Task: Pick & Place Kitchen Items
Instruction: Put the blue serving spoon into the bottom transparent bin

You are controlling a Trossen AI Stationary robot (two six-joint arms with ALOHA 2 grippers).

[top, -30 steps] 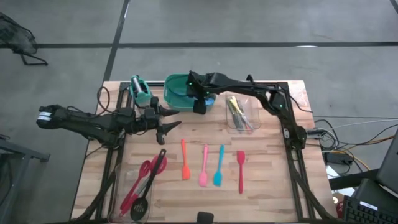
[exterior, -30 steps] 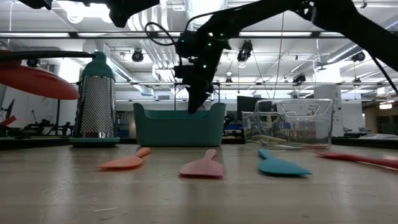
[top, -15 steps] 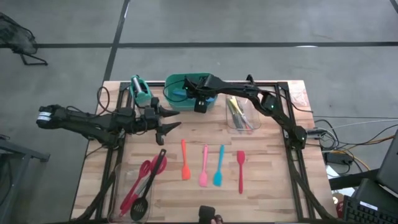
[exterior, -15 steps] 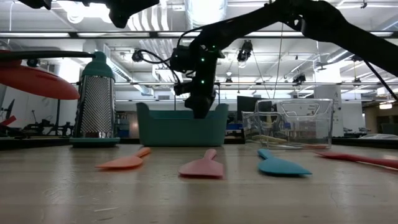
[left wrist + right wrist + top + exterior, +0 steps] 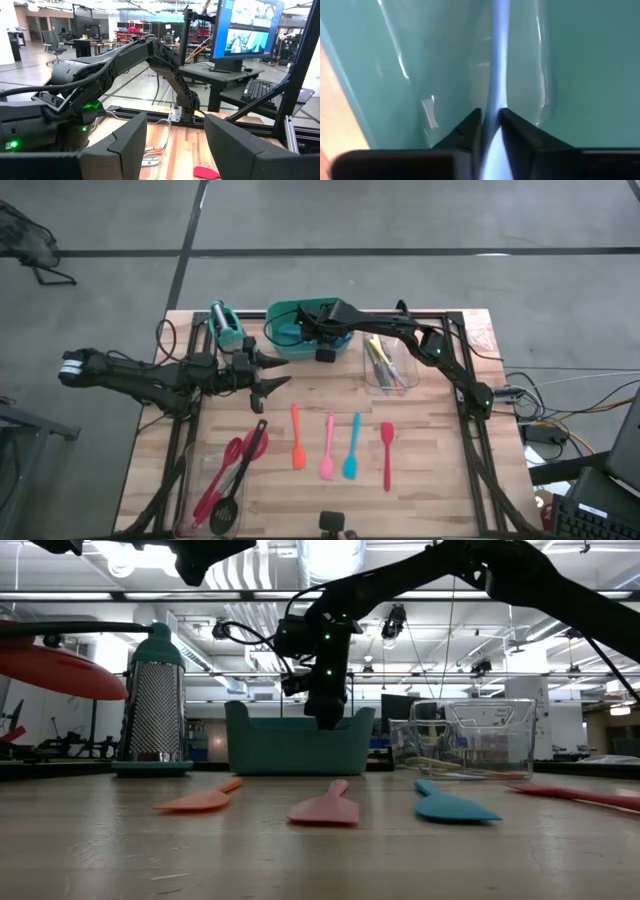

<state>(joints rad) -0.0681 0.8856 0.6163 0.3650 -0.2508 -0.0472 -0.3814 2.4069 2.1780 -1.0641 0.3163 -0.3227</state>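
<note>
1. Right gripper (image 5: 318,340) reaches down into the green tub (image 5: 283,318) at the far middle of the table. In its wrist view the fingers (image 5: 465,131) are pinched nearly shut on one slim blue utensil handle (image 5: 497,60), which runs along the tub's inside.
2. Left gripper (image 5: 272,372) hangs over the table's left-centre, pointing right — fingers (image 5: 127,142) half open, nothing between them.
3. Four spatulas lie in a row at the near-centre, well apart from each other: one orange (image 5: 296,437), one pink (image 5: 328,448), one blue (image 5: 352,448), one red (image 5: 387,455).
4. Near-left: a cluster of utensils — a red spoon (image 5: 222,473), another red piece beside it and a black slotted ladle (image 5: 236,485) crossing them; exact count cannot be told.
5. One clear bin (image 5: 389,363) stands right of the tub, holding several thin yellow and reddish tools; number unclear.
6. One metal grater (image 5: 156,705) with a teal handle stands upright, far left of the tub.
</note>
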